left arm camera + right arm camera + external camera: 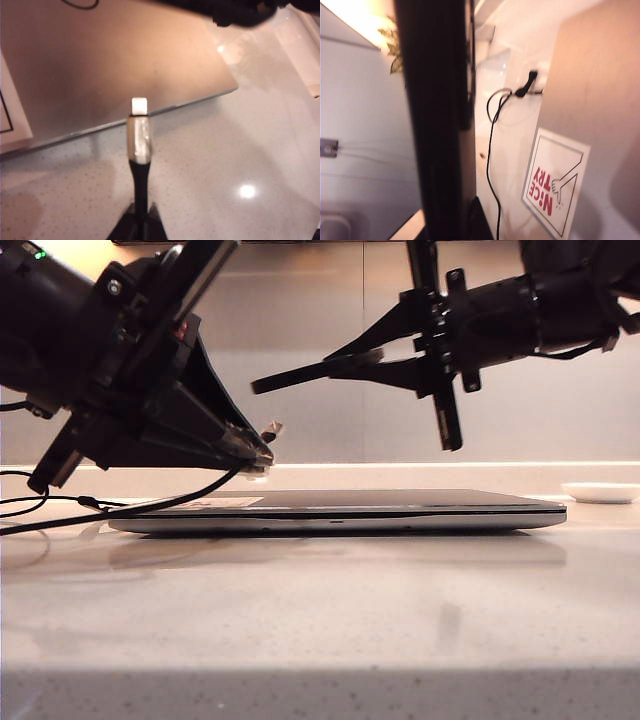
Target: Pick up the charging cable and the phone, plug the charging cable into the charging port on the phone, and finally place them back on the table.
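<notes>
Left gripper (255,452) clamps charging cable (138,137); right gripper (345,365) pinches phone (432,120). Mating advice: align plug squarely with port first.

The left tool (140,225) pinches the charging cable (139,145), its silvery plug pointing up mid-frame over the speckled tabletop (240,165); a closed laptop (110,60) fills the upper left.

There are two grippers, the left gripper (262,452) and the right gripper (262,386), each clamped on one thing: one charging cable (138,139) and one phone (432,120), over one table (320,620) bearing one closed laptop (340,510) with one sticker (555,182) and one white dish (600,492).
</notes>
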`<state>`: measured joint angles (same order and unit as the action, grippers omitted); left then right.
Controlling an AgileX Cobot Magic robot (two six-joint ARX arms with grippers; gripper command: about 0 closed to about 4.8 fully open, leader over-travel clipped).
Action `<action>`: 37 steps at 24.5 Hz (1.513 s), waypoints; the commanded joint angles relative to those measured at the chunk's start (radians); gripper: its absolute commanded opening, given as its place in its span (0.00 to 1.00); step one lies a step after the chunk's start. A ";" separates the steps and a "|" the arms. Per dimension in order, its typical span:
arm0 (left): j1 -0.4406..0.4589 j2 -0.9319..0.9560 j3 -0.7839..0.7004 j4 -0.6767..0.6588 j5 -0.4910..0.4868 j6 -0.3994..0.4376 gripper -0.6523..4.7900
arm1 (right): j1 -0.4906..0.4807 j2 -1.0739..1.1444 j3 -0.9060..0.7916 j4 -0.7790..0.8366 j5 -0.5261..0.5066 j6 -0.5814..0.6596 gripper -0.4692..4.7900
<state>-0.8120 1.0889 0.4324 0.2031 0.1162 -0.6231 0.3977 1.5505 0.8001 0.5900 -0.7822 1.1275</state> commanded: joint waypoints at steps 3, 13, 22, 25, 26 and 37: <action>-0.002 0.002 0.002 0.047 0.002 -0.006 0.11 | 0.006 0.019 0.008 0.082 -0.025 -0.026 0.08; -0.002 0.002 0.003 0.084 0.002 -0.006 0.11 | 0.023 0.036 0.007 0.087 -0.044 -0.093 0.08; -0.001 0.002 0.003 0.084 0.002 -0.006 0.11 | 0.023 0.036 0.007 0.087 -0.074 -0.093 0.08; -0.001 0.002 0.003 0.084 0.002 -0.006 0.11 | 0.023 0.036 0.007 0.084 -0.078 -0.095 0.08; -0.001 0.002 0.003 0.084 0.002 -0.006 0.11 | 0.023 0.036 0.007 0.081 -0.078 -0.105 0.08; -0.001 0.002 0.003 0.084 0.002 -0.006 0.11 | 0.023 0.036 0.007 0.092 -0.021 -0.127 0.08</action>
<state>-0.8120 1.0935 0.4328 0.2729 0.1162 -0.6262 0.4179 1.5944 0.8005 0.6319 -0.7940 1.0050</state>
